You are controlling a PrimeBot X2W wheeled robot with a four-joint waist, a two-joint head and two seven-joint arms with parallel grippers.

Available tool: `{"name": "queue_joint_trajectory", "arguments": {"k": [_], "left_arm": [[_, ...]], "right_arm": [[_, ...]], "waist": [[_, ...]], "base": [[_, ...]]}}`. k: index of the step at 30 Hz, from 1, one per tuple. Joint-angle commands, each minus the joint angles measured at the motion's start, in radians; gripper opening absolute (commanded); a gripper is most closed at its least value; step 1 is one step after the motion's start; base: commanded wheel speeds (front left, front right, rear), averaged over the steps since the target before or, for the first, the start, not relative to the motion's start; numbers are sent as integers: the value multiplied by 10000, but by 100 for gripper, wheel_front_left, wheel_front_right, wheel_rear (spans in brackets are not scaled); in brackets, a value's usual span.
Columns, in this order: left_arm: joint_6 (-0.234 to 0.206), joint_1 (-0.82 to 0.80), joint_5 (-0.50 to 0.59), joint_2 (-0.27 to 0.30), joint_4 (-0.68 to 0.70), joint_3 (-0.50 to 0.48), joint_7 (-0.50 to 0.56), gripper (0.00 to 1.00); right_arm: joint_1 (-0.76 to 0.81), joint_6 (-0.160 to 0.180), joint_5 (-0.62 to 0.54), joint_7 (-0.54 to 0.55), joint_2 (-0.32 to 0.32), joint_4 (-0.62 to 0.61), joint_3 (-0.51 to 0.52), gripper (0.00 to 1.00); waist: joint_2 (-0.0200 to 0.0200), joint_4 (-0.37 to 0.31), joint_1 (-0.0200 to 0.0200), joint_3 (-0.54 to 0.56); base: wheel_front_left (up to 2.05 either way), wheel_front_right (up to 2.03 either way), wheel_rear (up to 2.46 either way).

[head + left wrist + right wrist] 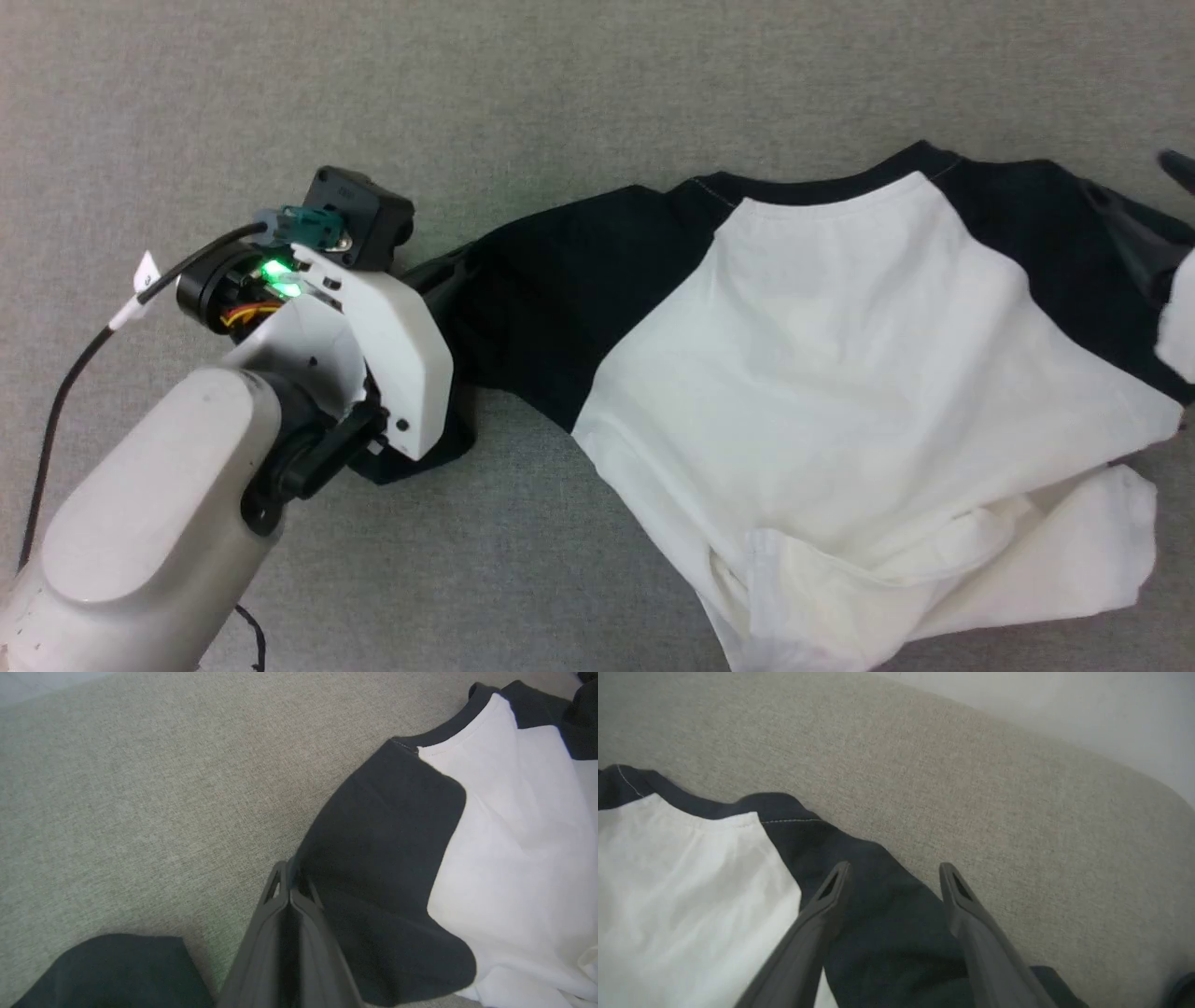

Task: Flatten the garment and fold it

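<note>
The shirt lay rumpled at 3 o'clock on the grey mat. The left gripper pinched the black sleeve by its edge at 9 o'clock; the right gripper gaped empty. Pulled, that thin edge hold might slip.

head cam is up high looking almost straight down on the grey fabric surface, most of the T-shirt in frame. left wrist cam sits low and close, staring along the left claw across one black sleeve to the neck trim. right wrist cam is just as near, looking along the right claw over the other sleeve. all three catch that neck trim
</note>
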State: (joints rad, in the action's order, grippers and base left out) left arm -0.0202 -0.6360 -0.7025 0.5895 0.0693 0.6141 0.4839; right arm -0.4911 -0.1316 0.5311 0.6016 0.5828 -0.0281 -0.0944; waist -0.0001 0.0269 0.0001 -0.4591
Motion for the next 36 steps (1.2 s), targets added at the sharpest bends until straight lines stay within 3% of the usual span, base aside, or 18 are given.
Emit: {"name": "queue_joint_trajectory", "arguments": {"k": [1, 13, 21, 22, 23, 29, 36], "left_arm": [[-79, 24, 72, -103, 70, -4, -75, 0], [54, -382, 107, -531, -74, 230, -176, 0], [131, -570, 71, -686, -201, 301, -210, 0], [141, -593, 69, -703, -228, 311, -215, 0], [150, -616, 61, -721, -256, 318, -221, 0], [221, -665, -56, -813, -484, 265, -412, 0], [98, -729, 148, -1039, -556, -380, -2114, 0]], "right_arm": [[-231, 9, 46, 200, 447, 204, -144, 100], [-801, 9, 1014, 453, 2095, 802, -2145, 100], [-1122, 9, 1359, 523, 2691, 1155, -3387, 100], [-1162, 9, 1435, 590, 2759, 1190, -3538, 33], [-1214, 9, 1502, 630, 2822, 1204, -3677, 0], [-1723, 9, 1624, 134, 2968, 1255, -4156, 0], [-2141, 9, 1708, -2098, 2106, 1616, -3470, 0]], "waist": [[1, 246, -1, -305], [1, 600, -1, -908], [1, 758, -1, -1166], [1, 768, -1, -1190], [1, 775, -1, -1213], [1, 669, -1, -1122], [1, 396, -1, -406]], "base": [[0, 0, 0], [0, 0, 0], [0, 0, 0], [0, 0, 0], [0, 0, 0], [0, 0, 0], [0, 0, 0]]}}
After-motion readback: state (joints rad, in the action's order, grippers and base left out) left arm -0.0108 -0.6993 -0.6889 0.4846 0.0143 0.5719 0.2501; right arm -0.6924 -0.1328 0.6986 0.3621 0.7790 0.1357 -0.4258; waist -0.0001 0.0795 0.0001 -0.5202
